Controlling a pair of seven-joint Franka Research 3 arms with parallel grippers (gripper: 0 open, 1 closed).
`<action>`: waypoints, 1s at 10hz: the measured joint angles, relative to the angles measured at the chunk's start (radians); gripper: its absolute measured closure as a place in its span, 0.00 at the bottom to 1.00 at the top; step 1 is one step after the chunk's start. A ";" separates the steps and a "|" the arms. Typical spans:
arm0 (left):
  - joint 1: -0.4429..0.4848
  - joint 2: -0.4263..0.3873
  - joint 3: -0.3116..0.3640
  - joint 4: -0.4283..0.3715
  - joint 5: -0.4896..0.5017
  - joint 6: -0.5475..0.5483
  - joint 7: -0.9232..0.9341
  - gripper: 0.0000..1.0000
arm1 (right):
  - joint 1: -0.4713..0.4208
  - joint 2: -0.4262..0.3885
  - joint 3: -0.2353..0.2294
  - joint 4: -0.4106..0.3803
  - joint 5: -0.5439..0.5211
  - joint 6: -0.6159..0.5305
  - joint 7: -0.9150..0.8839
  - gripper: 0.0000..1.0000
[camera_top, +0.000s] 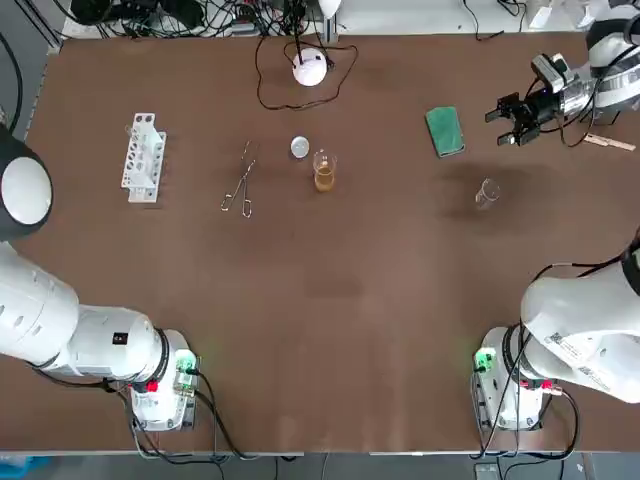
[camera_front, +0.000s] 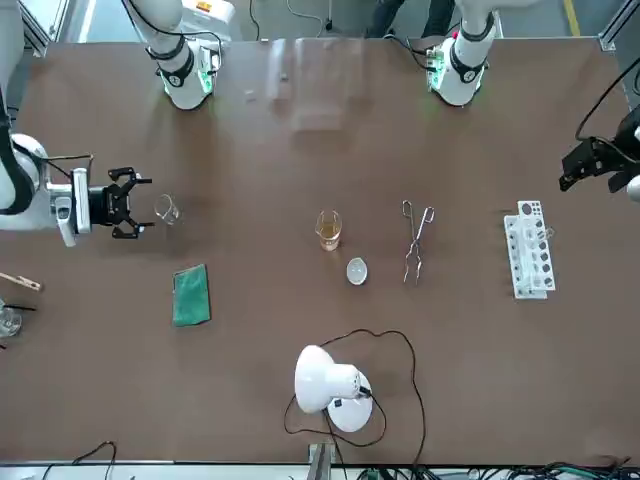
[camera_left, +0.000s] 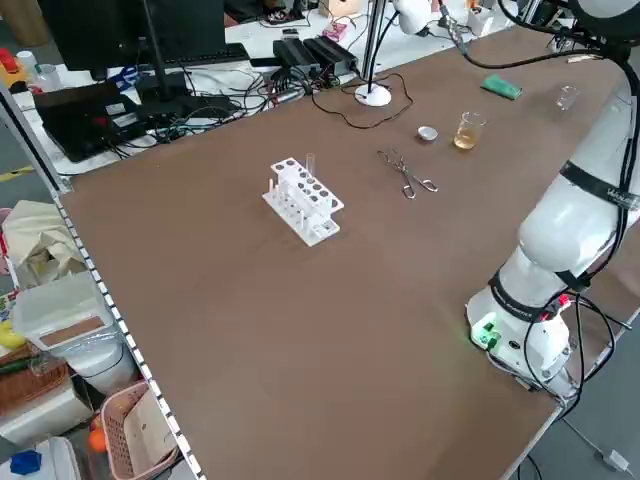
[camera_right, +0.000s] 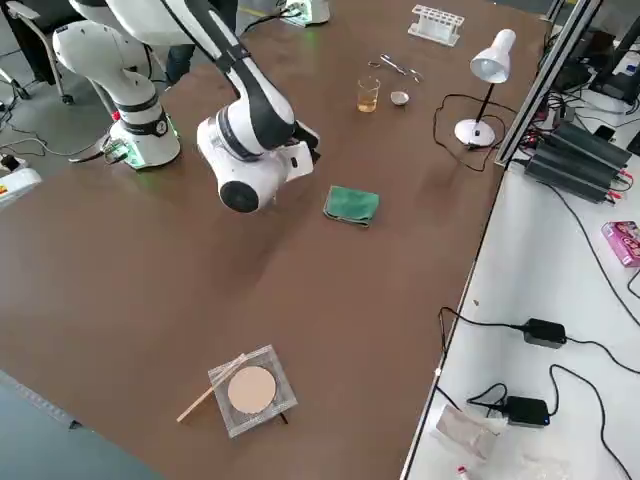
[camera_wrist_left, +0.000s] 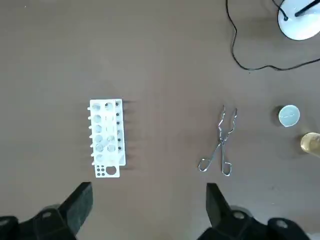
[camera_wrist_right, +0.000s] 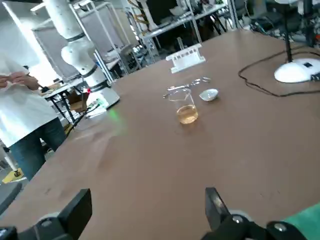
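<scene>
With its claw released, the right gripper (camera_top: 515, 120) hovers near the empty beaker (camera_top: 487, 193), which stands untouched at the right side of the table (camera_top: 350, 300) by the green sponge (camera_top: 444, 131), so no grasp is made yet; far off, the left gripper (camera_wrist_left: 148, 210) hangs, fingers spread, over the test-tube rack (camera_wrist_left: 106, 138).

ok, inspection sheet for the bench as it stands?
Surface: brown table, no spills seen.
Job's things: empty beaker beside right gripper, apart; green cloth nearby; test-tube rack near left gripper.
Clutter: amber-filled beaker, tongs, white dish mid-table; gauze pad at the right edge.
Grippers: both open; right hovering near the empty beaker, left raised.
Cables: lamp cord looped on the table.
Surroundings: person in a white top beyond the table.
</scene>
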 joint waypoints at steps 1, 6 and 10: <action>0.000 0.001 0.001 0.000 0.000 0.000 0.000 0.00 | 0.013 -0.027 0.000 0.002 0.003 0.028 0.074 0.00; 0.000 0.003 0.002 0.000 0.000 0.069 0.000 0.00 | 0.098 -0.143 0.001 0.005 0.003 0.129 0.399 0.00; -0.001 0.002 -0.002 0.000 0.000 0.063 0.000 0.00 | 0.156 -0.210 0.001 0.076 -0.131 0.158 0.747 0.00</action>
